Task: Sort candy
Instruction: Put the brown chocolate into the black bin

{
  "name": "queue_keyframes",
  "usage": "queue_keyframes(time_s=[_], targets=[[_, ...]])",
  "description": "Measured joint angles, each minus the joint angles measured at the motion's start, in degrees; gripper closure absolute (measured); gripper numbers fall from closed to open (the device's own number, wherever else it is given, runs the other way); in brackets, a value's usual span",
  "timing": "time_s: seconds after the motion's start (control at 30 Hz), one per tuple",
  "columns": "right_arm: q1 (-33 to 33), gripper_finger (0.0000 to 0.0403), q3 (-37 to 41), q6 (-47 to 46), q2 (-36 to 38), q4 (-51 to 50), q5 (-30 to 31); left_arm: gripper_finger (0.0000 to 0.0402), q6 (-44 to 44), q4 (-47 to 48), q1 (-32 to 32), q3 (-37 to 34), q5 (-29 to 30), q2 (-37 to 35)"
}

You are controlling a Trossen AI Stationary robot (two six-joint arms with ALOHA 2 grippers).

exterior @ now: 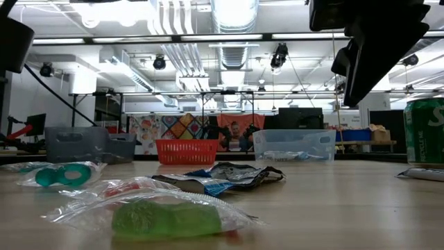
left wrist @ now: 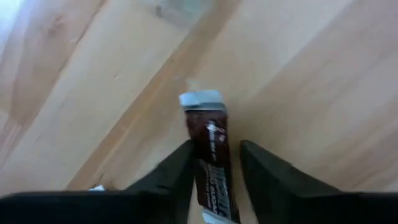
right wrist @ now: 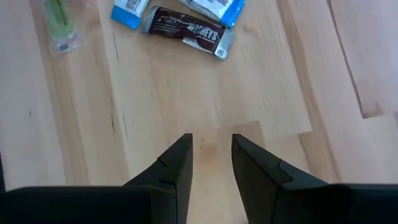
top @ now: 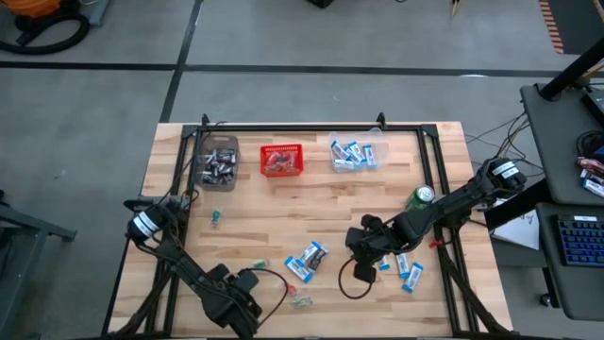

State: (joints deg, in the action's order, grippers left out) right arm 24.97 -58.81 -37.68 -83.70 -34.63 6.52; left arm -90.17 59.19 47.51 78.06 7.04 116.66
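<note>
Grasp step, as I judge it: left pincer [left wrist: 214, 186] is closing on a dark brown mini bar [left wrist: 211, 155] on bare worktop [top: 283, 212]; next it needs carrying to the bin of dark bars [top: 216, 161]. Right pincer [right wrist: 211, 162] hangs slightly parted, empty, another brown bar [right wrist: 186, 30] just ahead. Room between is open.

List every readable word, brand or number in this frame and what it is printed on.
"HERSHEY'S": on the dark brown mini bar lying on the table, right wrist view.
Blurred, unreadable: white print on the brown bar between the left gripper's fingers; the green can's white lettering; the blue-and-white packets.
</note>
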Motion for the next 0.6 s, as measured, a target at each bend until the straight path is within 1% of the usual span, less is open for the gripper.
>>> queue_keyframes(time_s=[0.13, 0.17, 0.27, 0.33, 0.43, 0.53, 0.6], targets=[[0.0, 0.0305, 0.0, 3.0, 0.0, 0.3, 0.1, 0.0378, 1.5, -1.0, 0.1, 0.1, 0.1, -0.6], [0.0, 0.0306, 0.1, 4.0, 0.0, 0.6, 0.3, 0.0388, 1.9, -0.7, 0.1, 0.0, 0.5, -1.1], [0.0, 0.0311, 0.5, 7.9, 0.0, 3.3, 2.2, 0.0385, 4.4, 0.1, 0.2, 0.2, 2.9, -4.2], [0.0, 0.0312, 1.1, 10.5, 0.0, 6.4, 3.0, 0.0390, 6.3, -0.7, 0.2, 0.6, 8.6, -8.3], [0.0, 0.0310, 1.9, 13.9, 0.0, 11.4, 3.2, 0.0397, 11.3, -1.2, -0.7, -0.1, 20.5, -14.5], [0.0, 0.0310, 2.3, 18.8, 0.0, 15.6, 3.1, 0.0398, 18.6, -1.9, -2.7, -0.9, 31.0, -22.0], [-0.2, 0.0313, 2.4, 23.2, 0.0, 18.8, 3.2, 0.0399, 25.5, -4.8, -4.0, -2.3, 37.1, -27.1]])
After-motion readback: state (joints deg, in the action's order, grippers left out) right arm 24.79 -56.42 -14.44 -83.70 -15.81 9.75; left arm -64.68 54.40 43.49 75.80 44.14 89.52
